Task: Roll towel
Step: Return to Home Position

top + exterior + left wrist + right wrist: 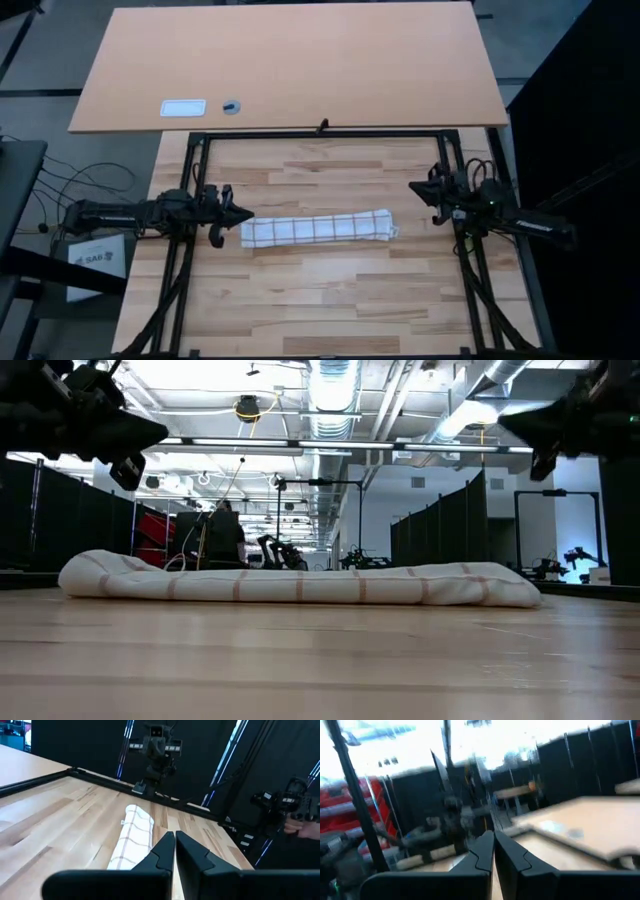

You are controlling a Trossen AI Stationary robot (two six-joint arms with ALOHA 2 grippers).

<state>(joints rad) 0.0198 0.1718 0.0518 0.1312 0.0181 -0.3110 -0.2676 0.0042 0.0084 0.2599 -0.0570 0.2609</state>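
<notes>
The towel (318, 229) lies rolled into a long, narrow bundle near the middle of the table (330, 300), stretched from side to side between the two arms. Its reddish-brown lines show as a grid along the roll. The end nearer the right arm looks a little wider and looser than the other. From table height the towel (300, 582) rests flat on the wood as a low, soft roll, thicker at one end, with dark arm parts hanging above both ends and clear of it.

The left pincer (240, 214) sits just beside the towel's left end, pointing along the roll but not touching it. In its own wrist view the pincer (175, 842) is clenched, both fingers pressed together with nothing between them, and the towel (135, 832) runs away ahead of it across the table.

The right pincer (418, 187) is near the towel's right end, a bit farther back on the table and apart from the cloth. Its wrist view shows the pincer (494, 842) clenched too, empty, facing the room

Behind the table lies a larger pale board (300, 60) with a white label (183, 108) on it
</notes>
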